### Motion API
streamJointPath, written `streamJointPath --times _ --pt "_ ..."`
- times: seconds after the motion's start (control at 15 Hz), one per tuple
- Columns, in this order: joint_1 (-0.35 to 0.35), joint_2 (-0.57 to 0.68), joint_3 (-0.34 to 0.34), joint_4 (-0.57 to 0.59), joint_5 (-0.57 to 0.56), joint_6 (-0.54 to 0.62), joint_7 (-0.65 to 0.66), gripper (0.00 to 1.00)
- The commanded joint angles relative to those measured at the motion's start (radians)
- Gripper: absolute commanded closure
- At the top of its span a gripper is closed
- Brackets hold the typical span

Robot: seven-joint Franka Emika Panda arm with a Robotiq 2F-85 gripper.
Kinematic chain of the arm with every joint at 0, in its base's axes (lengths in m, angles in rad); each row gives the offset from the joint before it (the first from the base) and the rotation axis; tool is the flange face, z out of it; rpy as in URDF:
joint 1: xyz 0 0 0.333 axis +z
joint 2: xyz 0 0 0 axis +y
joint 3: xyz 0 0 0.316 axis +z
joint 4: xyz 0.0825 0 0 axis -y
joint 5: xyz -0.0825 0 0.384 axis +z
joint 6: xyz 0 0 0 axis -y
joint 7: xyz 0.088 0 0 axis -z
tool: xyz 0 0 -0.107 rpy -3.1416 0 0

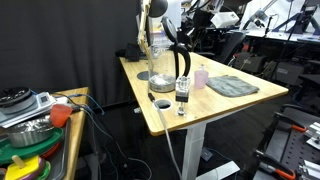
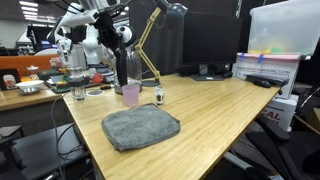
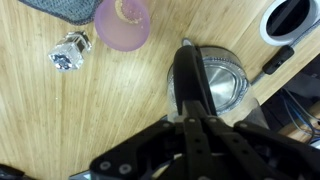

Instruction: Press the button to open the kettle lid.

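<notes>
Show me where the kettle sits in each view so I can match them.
Exterior view: kettle at centre, left of the pink cup.
Exterior view: kettle left of centre, behind the pink cup.
Wrist view: kettle right of centre, seen from above.
Shared landmark: the pink cup.

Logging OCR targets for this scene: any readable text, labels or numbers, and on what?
No text can be read except "CAL" on the white box in the second exterior view.
Label on bottle: too small to read.
Other print on box: blurred.
No markings show on kettle.
</notes>
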Motion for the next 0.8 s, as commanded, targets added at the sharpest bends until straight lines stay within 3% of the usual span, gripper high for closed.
streamJointPath --times 0.0,0.73 --pt "-0.003 0.044 0.013 0.026 -0.006 0.011 0.024 1.0" --pt "-0.014 -0.064 -0.034 -0.015 0.117 -0.018 -0.069 1.0"
